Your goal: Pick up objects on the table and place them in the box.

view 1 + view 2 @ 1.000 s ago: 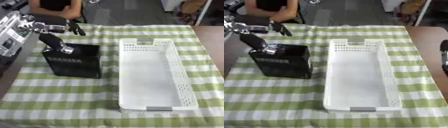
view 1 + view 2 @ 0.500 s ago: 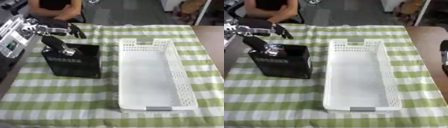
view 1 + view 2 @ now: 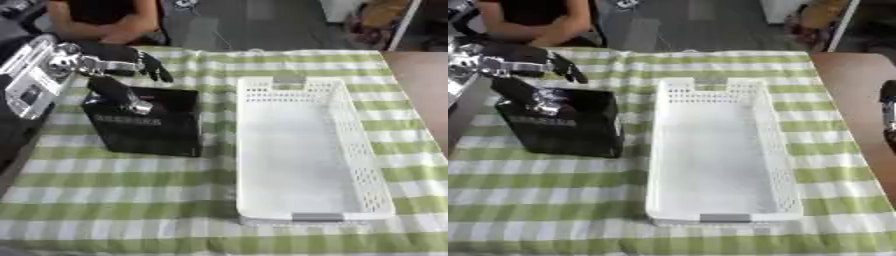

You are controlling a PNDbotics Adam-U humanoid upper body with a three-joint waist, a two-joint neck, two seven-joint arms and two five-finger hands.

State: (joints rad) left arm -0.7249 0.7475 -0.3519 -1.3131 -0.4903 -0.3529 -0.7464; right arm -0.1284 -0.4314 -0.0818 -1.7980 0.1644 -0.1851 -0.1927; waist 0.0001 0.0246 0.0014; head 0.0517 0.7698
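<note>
A black carton (image 3: 147,127) with pale lettering on its front stands upright on the left of the checked cloth. My left hand (image 3: 131,64) reaches in from the left just above the carton's far top edge. It is open: its fingers (image 3: 156,69) spread out past the carton's back, and its thumb (image 3: 121,95) angles down onto the carton's top. The long white perforated basket (image 3: 357,150) lies empty to the right of the carton. A dark part of my right hand (image 3: 888,107) shows at the right edge, off the cloth.
A green and white checked cloth (image 3: 131,200) covers the table, with a bare brown tabletop (image 3: 850,75) to its right. My silver left forearm (image 3: 31,75) fills the left edge. A strip of cloth separates carton and basket.
My left hand has sunk a little toward the carton's top, its thumb tip sliding slightly right. Carton and basket have stayed put.
</note>
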